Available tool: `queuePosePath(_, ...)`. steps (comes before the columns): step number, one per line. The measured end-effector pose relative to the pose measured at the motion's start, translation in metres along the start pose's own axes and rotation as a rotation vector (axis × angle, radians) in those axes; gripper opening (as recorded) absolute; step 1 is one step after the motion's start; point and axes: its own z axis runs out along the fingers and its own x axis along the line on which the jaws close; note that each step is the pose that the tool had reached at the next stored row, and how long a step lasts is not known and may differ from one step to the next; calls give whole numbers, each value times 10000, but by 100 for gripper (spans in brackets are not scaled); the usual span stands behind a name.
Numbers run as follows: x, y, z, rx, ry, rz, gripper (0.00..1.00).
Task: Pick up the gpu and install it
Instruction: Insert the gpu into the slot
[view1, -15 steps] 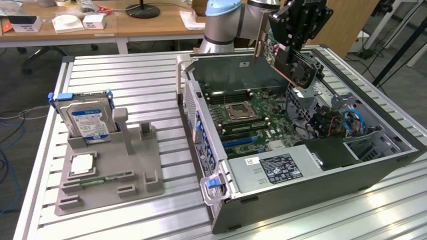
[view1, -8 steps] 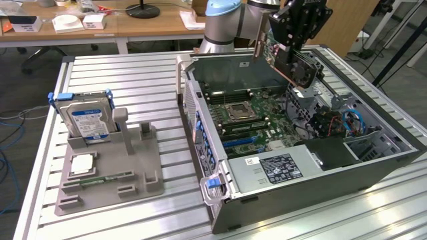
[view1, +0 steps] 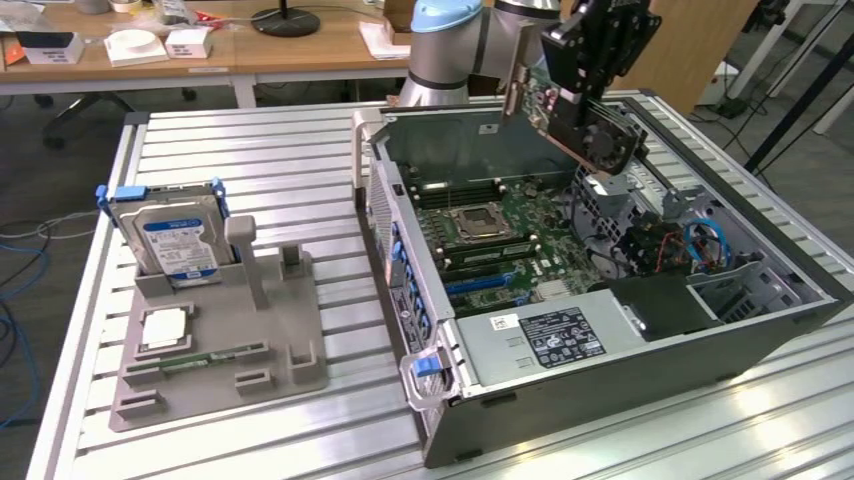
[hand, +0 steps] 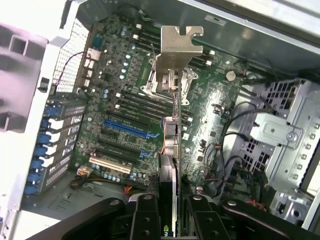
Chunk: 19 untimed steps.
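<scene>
We see the gpu (view1: 571, 118) (hand: 170, 135), a thin dark circuit card with a green board, a black cooler face and a bent silver metal end bracket, held in the air above the open computer case (view1: 587, 335), not seated in any slot. The black two-fingered gripper (view1: 590, 95) (hand: 172, 217) is clamped on the card, one finger against each flat face. In the wrist view the card appears edge-on, its bracket at the end farthest from the fingers. In the exterior view the card hangs tilted over the rear half of the case, bracket toward the exterior view's left. Beneath it lies the green motherboard (view1: 497, 235) (hand: 125, 100) with its square metal processor socket (view1: 478, 224) and a long blue expansion slot (hand: 127, 129). The grey case lies on its side on a slatted aluminium table (view1: 267, 150). Well apart, toward the exterior view's left, a grey moulded parts holder (view1: 220, 355) carries an upright silver hard drive with blue label (view1: 180, 242).
</scene>
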Motion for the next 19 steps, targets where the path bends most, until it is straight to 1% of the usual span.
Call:
queuePosePath(13,0,0,0,-52,-83,-1661,26)
queuePosePath(19,0,0,2,-66,-106,-2101,26)
